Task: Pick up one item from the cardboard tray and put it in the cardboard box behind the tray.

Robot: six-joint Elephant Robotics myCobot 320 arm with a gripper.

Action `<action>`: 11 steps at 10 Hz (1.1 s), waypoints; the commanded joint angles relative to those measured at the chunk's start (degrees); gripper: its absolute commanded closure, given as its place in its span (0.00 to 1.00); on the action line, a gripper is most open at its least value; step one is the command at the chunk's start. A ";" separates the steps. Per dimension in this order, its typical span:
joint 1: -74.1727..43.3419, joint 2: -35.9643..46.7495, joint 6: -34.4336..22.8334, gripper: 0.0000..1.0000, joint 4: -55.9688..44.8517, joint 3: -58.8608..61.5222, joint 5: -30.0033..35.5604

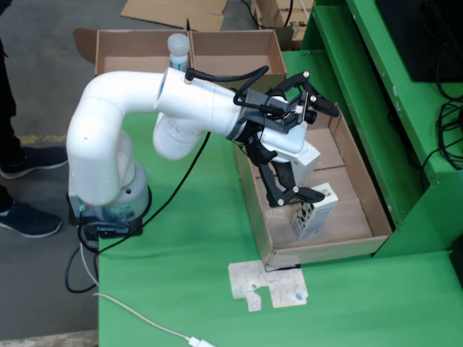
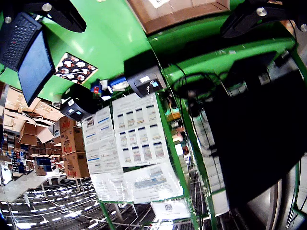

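1. Carton (image 1: 312, 212), a small white box with dark print, stands upright in the near end of the cardboard tray (image 1: 362, 181), close to the tray's front wall, in the fixed view.
2. It reads as a light, stiff paperboard pack: easy to lift, but likely to tip if nudged, and its thin walls would dent under a hard squeeze.
3. The best hold looks to be across the two broad flat faces, near the upper half, so the pack hangs straight and does not swing.
4. The gripper (image 1: 289, 177) hangs over the tray, turned sideways, its black linkage fingers (image 1: 302, 194) reaching down to the carton's top.
5. The fingers appear spread, one lower tip touching or just beside the carton's upper edge; whether anything is truly pinched cannot be told from this angle.
6. A second white pack (image 1: 300, 155) sits behind the linkage, mostly hidden by the wrist.
7. The cardboard box (image 1: 210, 50) lies behind the white arm, with a white bottle (image 1: 177, 47) standing in it.
8. The gripper-mounted view points upward at a green frame (image 2: 177, 143) and hanging papers (image 2: 139, 139), showing no carton.
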 commanded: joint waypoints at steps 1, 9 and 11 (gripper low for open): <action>0.97 3.46 -1.21 0.00 -0.86 0.05 -1.81; 2.07 12.00 -8.65 0.00 -45.18 11.59 10.92; 2.07 12.00 -8.65 0.00 -45.18 11.59 10.92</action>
